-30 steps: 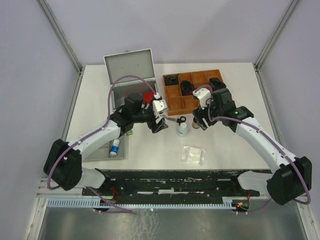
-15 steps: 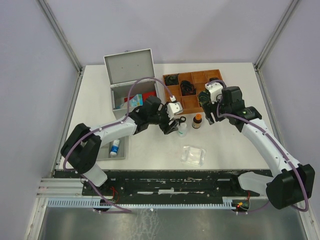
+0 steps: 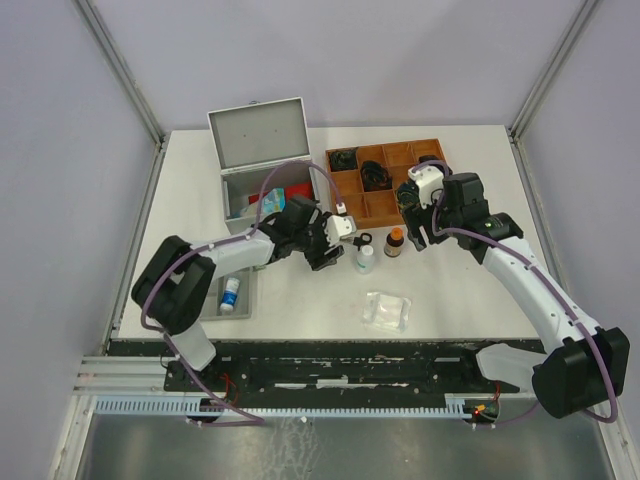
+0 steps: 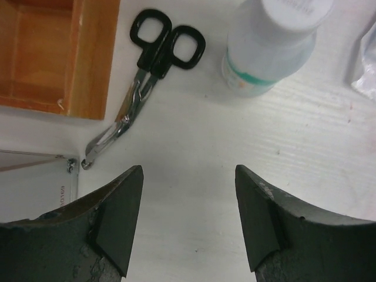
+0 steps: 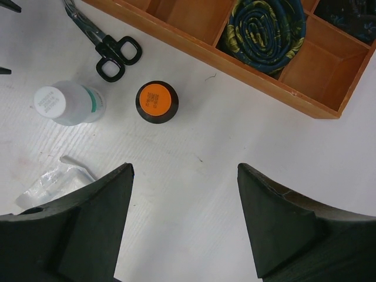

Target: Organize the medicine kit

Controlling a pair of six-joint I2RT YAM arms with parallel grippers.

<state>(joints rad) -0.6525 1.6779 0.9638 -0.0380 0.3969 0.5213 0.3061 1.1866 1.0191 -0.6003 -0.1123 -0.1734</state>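
My left fingers [image 4: 117, 223] are apart and hold nothing. They hang over the bare counter [image 4: 194, 147], with the scissors [image 4: 154, 70] ahead on one side and the white bottle [image 4: 273, 44] ahead on the other. My right fingers [image 5: 76, 229] are also apart and empty, near the brown bottle [image 5: 157, 101]. The medicine kit [image 3: 258, 135] stands open at the far left of the counter, just left of the wooden tray [image 3: 350, 207].

I think the scissors are the main risk. They lie flat and close to the tray wall, so my fingers may scrape the counter or hit the tray and slip off. A wide approach could tip the white bottle, and it would roll. My two arms are near each other and could collide.
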